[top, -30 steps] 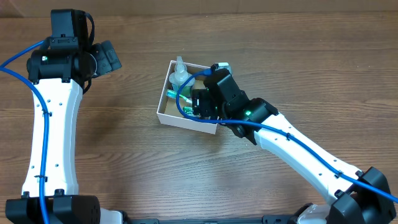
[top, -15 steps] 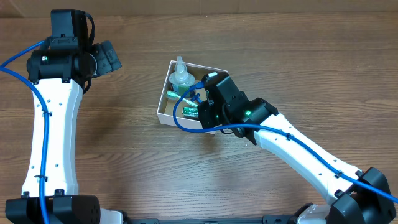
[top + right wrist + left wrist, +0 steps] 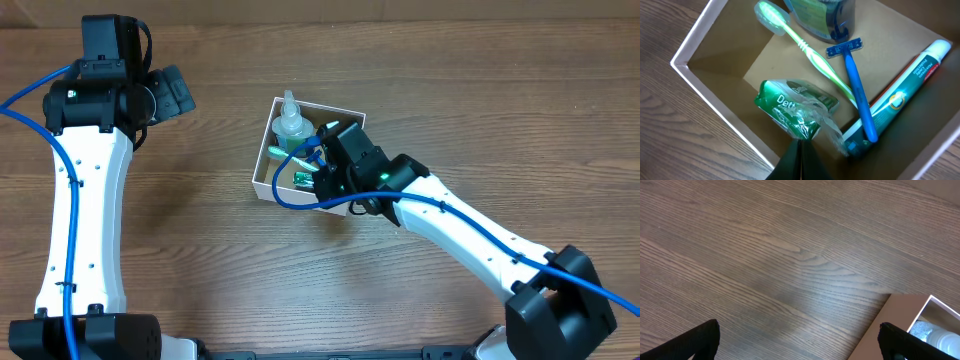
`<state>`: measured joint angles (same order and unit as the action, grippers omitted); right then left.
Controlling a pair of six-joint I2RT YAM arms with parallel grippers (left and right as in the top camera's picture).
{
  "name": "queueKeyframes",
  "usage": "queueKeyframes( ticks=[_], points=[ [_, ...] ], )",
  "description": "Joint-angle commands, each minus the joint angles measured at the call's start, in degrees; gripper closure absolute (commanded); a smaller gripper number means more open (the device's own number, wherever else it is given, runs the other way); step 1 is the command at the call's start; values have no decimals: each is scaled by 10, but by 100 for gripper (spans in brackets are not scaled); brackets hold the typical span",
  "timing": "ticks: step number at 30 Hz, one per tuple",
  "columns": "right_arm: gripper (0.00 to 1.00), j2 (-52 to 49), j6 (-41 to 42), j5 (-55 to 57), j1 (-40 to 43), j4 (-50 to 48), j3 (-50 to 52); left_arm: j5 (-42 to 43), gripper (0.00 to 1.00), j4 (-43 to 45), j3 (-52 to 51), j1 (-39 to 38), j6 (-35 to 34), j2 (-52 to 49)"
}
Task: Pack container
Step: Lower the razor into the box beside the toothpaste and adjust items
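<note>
The container is a shallow white box with a brown inside, standing mid-table. In it lie a green packet, a green toothbrush, a blue razor, a toothpaste tube and a clear bottle. My right gripper is shut inside the box, its tips at the packet's near edge; whether the wrapper is pinched does not show. Overhead, this gripper covers the box's right half. My left gripper hangs open and holds nothing, off to the left; only the box's corner appears in its view.
Bare wood-grain table surrounds the box on all sides. A blue cable loops from the right arm over the box's near wall. The left arm stands along the table's left side.
My right gripper went from open to shut and sank a little further into the box, toward its near wall. The green packet now lies uncovered on the box floor. The left arm has not moved.
</note>
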<state>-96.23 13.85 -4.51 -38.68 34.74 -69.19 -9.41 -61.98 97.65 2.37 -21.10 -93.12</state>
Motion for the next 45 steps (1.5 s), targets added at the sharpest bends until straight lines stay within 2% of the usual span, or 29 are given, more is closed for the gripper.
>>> queueKeyframes(
  ticks=[1, 13, 26, 30, 35, 36, 39, 43, 45],
  points=[
    [96, -12, -4, -12, -3, -10, -13, 0, 0, 1, 7, 2, -12, 2],
    [96, -38, -4, -9, -2, -29, -13, 0, 0, 0, 7, 2, -12, 2],
    [94, -38, -1, 76, 2, -73, -13, 0, 0, 0, 7, 2, -12, 2],
    [91, -38, 29, 58, 31, -71, -13, 0, 0, 1, 7, 2, -12, 2],
    [91, -38, 29, 7, 70, -64, -13, 0, 0, 1, 7, 2, -12, 2],
    [87, -38, 29, 4, 76, -61, -13, 0, 0, 1, 7, 2, -12, 2],
    [52, -38, 28, 4, 82, -57, -13, 0, 0, 0, 7, 2, -12, 2],
    [28, -38, 24, -31, 80, -57, -13, 0, 0, 0, 7, 2, -12, 2],
    [22, -38, 24, -40, 78, -57, -13, 0, 0, 0, 7, 2, -12, 2]
  ],
)
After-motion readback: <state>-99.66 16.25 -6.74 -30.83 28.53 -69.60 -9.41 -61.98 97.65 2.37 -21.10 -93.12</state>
